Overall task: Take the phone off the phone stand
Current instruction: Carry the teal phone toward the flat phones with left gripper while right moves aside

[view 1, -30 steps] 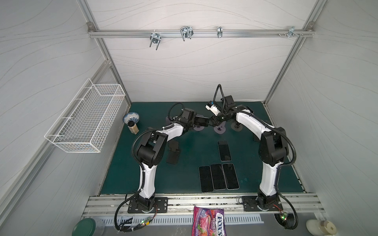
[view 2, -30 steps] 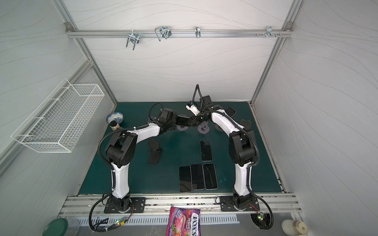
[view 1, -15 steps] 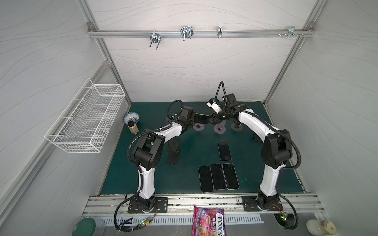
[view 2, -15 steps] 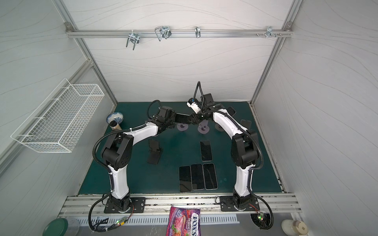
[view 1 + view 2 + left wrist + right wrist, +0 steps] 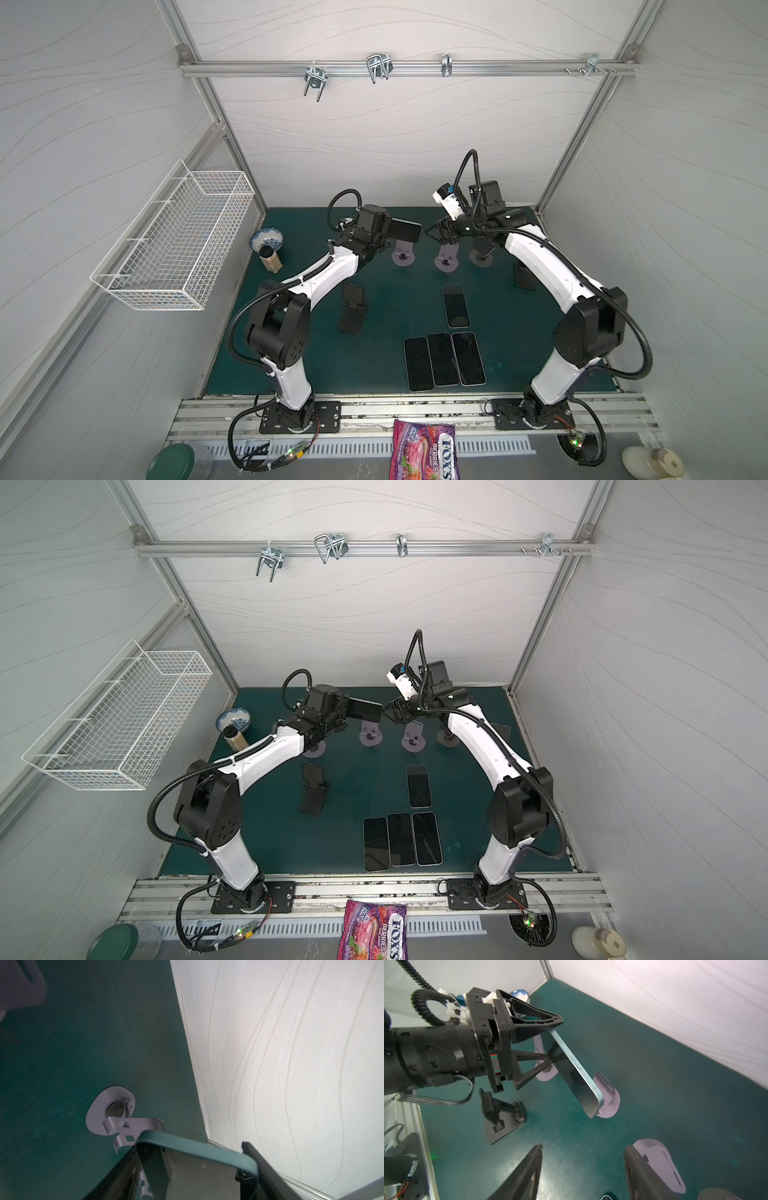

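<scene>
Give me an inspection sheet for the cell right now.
Surface: green mat.
Job's things: phone held over lilac stand; contact unclear.
Clutter: phone row, single phone, black stand, spare lilac stand, bowl, jar, candy bag.
Grippers: left gripper shut on phone; right gripper open, empty.
Cables: arm conduit loops clear of the phone.
Surroundings: white walls, wire basket, hook rail.

Top views: high at front, wide, down onto dark green table mat (image 5: 374, 374). L wrist: close, low, facing white back wall (image 5: 291, 1043). R wrist: close, across mat. All share lilac round-based metal stand (image 5: 611, 1103).
</scene>
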You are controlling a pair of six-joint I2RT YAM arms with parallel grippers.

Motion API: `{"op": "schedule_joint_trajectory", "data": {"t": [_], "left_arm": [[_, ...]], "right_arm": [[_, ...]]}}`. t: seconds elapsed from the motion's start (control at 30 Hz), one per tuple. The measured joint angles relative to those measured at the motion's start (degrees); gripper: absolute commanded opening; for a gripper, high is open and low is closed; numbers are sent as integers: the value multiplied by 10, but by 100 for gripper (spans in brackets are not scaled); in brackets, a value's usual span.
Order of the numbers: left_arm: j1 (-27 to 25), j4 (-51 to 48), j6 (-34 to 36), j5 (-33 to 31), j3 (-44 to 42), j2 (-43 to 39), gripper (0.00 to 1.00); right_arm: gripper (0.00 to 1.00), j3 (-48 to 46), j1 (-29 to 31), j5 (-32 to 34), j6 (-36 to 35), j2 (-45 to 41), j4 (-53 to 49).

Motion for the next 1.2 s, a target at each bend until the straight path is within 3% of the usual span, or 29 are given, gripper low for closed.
{"op": "schedule_joint_trajectory", "data": {"t": [0.37,0.63,0.97,1.2], "left_arm": [[-42,-148,62,-35,10,-159,64],[-136,-277,123,-82,62,-241,64],[-240,-395,155,-108,73,-257,63],[-256,-417,156,-104,44,-259,63]], "right_arm": [[63,-100,13,-2,54,-158,-22],[63,-162,26,0,72,-299,-67],[65,-223,21,39,63,-372,-130],[65,-243,-27,42,61,-376,-158]]}}
